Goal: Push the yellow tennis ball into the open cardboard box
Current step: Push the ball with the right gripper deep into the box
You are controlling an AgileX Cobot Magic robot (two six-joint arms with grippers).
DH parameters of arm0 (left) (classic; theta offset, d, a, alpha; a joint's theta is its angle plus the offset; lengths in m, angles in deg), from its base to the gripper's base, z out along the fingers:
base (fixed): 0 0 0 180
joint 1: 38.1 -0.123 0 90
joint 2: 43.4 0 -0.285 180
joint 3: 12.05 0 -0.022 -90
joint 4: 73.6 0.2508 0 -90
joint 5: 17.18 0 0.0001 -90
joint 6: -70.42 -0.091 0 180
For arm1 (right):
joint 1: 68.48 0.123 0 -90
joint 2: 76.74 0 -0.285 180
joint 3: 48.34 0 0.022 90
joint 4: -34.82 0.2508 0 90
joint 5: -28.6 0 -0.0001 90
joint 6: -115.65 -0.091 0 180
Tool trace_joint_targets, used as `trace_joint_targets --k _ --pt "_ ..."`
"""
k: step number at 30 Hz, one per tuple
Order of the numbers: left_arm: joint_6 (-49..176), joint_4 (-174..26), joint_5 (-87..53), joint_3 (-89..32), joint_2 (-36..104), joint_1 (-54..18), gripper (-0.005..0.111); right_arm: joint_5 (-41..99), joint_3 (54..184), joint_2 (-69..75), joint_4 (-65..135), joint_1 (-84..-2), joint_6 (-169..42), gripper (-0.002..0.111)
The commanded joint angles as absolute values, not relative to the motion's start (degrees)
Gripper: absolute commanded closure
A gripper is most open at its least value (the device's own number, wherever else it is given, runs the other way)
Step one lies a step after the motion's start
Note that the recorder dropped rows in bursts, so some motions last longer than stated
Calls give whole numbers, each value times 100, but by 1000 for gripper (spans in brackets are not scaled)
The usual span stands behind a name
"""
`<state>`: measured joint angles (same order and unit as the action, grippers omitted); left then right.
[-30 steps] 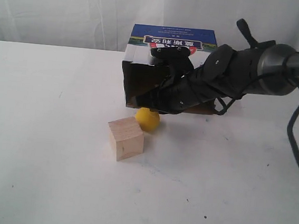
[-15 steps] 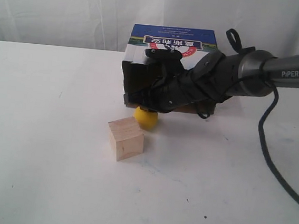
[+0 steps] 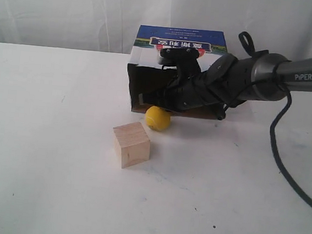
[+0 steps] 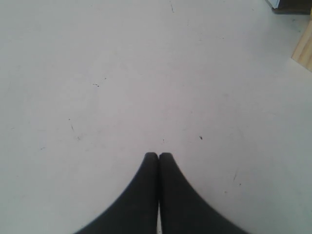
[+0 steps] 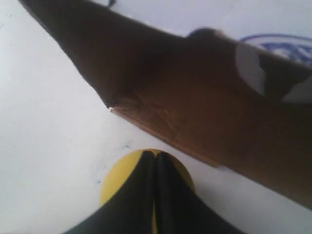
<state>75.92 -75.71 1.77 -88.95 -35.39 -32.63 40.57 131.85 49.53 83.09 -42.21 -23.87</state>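
Right pincer (image 5: 155, 156): your jaws are pressed together with nothing between them. The closed tips sit over the top of the yellow tennis ball (image 3: 158, 118).
Left pincer (image 4: 158, 156): also closed and empty. It hangs over the bare white table (image 4: 122, 73), out of the work.
Ball's place: right under your right tips, on the table. It is just outside the lower lip of the open cardboard box (image 3: 179, 43), and I cannot tell whether it touches that lip.
Box's place: straight ahead of your right tips, with its dark mouth facing them and one side flap swung outward.
Step in hand: I judge you are mid-push. The ball is at the threshold and not yet inside.
Next move: get the tips low behind the ball, on the side away from the mouth, then sweep forward. The ball has to ride over the floor flap's edge. A contact high on the ball would likely squirt it sideways.
Ball's make: a fuzzy yellow sphere. It should roll freely and give a little under the tips.
Box's make: brown corrugated card with creased flaps and a glossy blue-and-white printed top. It looks light, so it may slide if you shove it.
Wooden cube (image 3: 131, 144): a pale, hard-edged block on the near side of the ball, close beside it. Keep your sweep off it.
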Motion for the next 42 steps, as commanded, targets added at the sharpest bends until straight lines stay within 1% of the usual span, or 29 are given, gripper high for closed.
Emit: trace_joint_targets --k 1,8,13,17,25,33,42 --pt "7594 -7586 389 -8927 -3561 -3213 107 3981 13129 4878 8027 -4281 -2325 108" --pt "7594 -7586 389 -8927 -3561 -3213 107 4058 13129 4537 7841 -4281 -2325 108" --pt "7594 -7586 389 -8927 -3561 -3213 107 4619 13129 4289 7841 -4192 -2325 108" --pt "7594 -7586 389 -8927 -3561 -3213 107 4977 13129 4531 7841 -4036 -2194 108" --pt "7594 -7586 389 -8927 -3561 -3213 107 3997 13129 5019 7841 -3992 -2206 108" --pt "7594 -7586 389 -8927 -3561 -3213 107 3764 13129 5019 7841 -3992 -2206 108" --pt "7594 -7586 389 -8927 -3561 -3213 107 3935 13129 4864 7841 -3992 -2206 108"
